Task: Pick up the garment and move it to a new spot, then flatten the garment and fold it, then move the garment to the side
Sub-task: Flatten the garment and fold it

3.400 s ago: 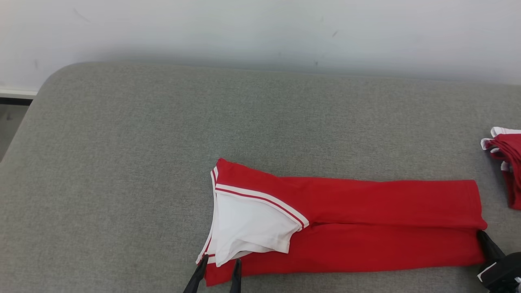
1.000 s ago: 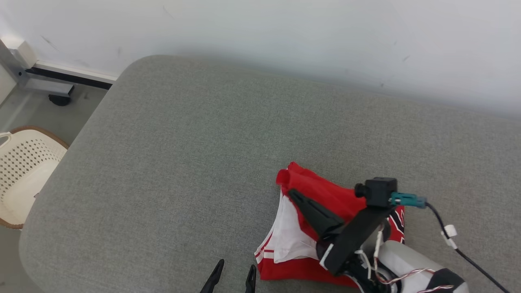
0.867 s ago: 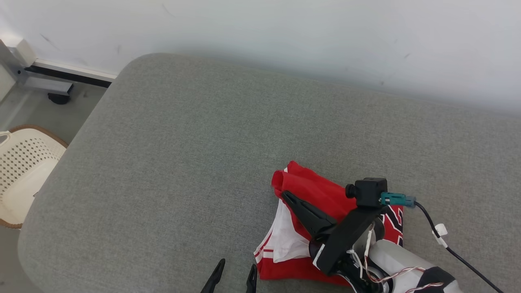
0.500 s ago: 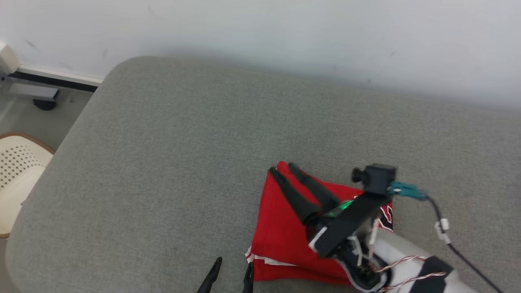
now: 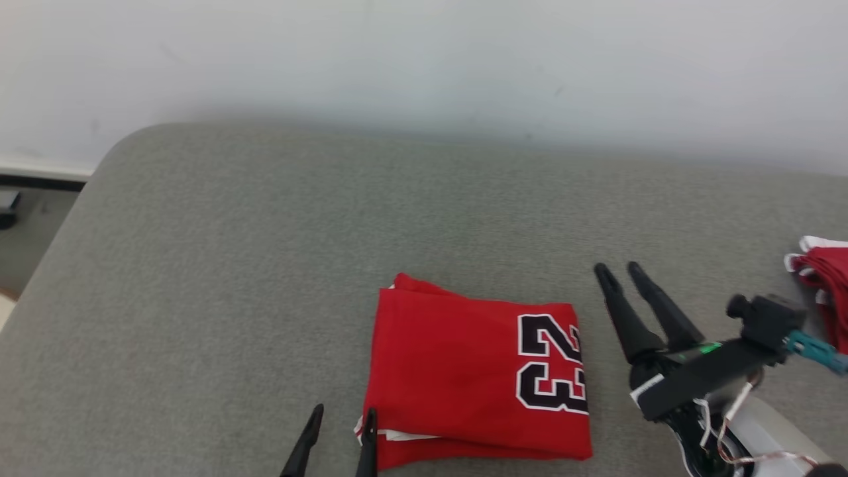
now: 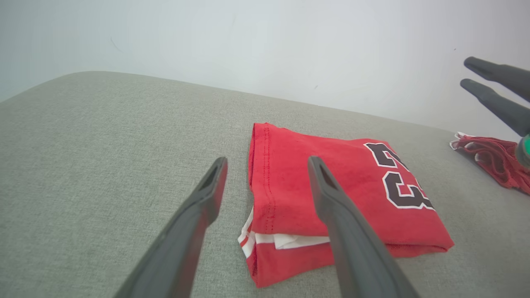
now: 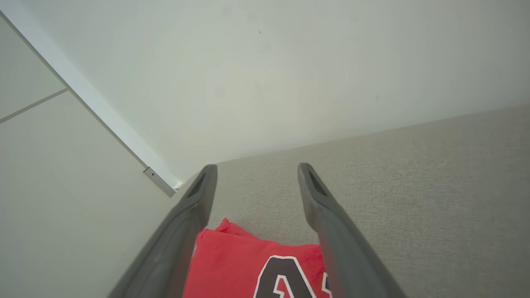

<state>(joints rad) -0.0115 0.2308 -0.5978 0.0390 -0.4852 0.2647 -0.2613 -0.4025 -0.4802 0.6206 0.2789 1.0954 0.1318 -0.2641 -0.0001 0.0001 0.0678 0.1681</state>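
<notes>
My left fingers (image 6: 201, 211) stand wide and empty at the near left corner of the folded red jersey (image 5: 464, 371). The jersey lies flat near the front edge of the grey table (image 5: 199, 265), its number facing up. It looks soft, light and loosely layered, so I judge a pinch through every layer at the left folded edge will keep it from spilling open. My right fingers (image 5: 623, 311) hang wide and empty just beside its right edge.

red cloth pile (image 5: 828, 271) cut off by right edge, garment (image 7: 227, 260) cropped in right wrist view
</notes>
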